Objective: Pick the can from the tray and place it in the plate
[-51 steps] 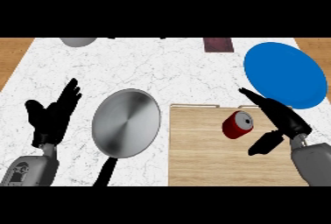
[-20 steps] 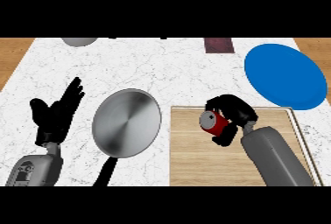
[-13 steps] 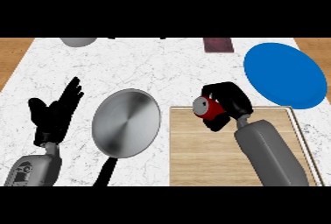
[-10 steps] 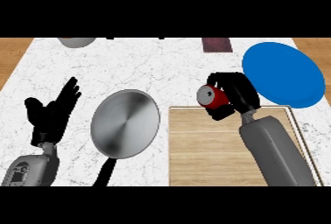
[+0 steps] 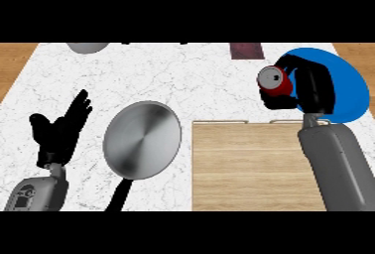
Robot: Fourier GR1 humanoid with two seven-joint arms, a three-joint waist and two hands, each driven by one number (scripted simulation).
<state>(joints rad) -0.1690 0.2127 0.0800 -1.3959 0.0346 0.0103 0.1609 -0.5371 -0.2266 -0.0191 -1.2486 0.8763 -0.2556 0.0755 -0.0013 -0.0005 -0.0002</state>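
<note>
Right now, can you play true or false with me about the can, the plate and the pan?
1. The right hand is curled round the red can. True.
2. The can stands on the wooden tray. False: the hand holds it past the tray's far edge, at the left rim of the plate.
3. The plate is blue. True.
4. The left hand holds the frying pan. False: it is open beside the pan, holding nothing.
</note>
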